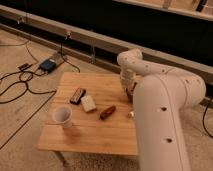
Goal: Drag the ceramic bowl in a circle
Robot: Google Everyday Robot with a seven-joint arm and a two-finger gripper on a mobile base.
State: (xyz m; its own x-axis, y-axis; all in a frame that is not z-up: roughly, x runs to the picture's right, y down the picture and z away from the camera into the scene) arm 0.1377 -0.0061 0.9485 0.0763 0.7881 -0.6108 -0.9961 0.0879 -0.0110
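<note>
The ceramic bowl (131, 92) shows only as a sliver of dark maroon at the right edge of the wooden table (95, 135). My white arm hides the rest of it. My gripper (128, 88) reaches down onto the bowl from the far right side of the table, under the bent wrist. My large forearm runs down the right of the view and covers that side of the table.
A white cup (63, 116) stands at the front left. A reddish-brown elongated object (107, 112), a white block (88, 103) and a dark flat bar (77, 95) lie mid-table. A blue device (49, 65) and cables lie on the floor at left.
</note>
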